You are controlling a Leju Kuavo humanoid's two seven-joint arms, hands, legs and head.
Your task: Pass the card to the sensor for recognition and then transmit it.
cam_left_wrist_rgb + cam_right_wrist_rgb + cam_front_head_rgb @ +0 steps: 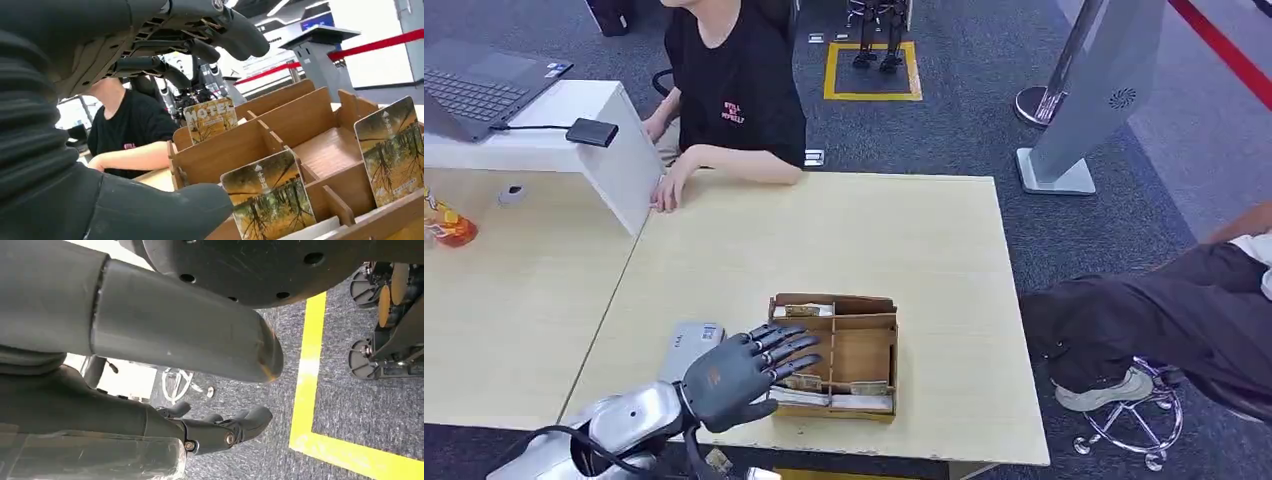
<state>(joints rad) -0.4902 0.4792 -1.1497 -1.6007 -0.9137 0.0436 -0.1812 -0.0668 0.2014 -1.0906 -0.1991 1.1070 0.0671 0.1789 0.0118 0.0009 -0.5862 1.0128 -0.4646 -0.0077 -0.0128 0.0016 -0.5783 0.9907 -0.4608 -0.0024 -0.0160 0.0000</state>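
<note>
Across the upper left of the head view, a person in a black T-shirt (742,95) sits behind the bench (844,240) with one hand resting on its far edge, beside a white riser carrying a laptop (479,88) and a small black box (592,132). At the right edge a second person's dark-trousered leg (1144,315) juts in, and a grey kiosk stand (1089,95) sits on the carpet above it. Low in the centre, a wooden card box (864,345) holds cards in its compartments, with a grey sensor pad (690,348) just left of it. The left hand (744,372) hovers at the box's left side, fingers spread and holding nothing. In the left wrist view an upright card (210,119) reads "HOTEL". The right hand (225,430) hangs over carpet and yellow floor tape, fingers open and holding nothing.
</note>
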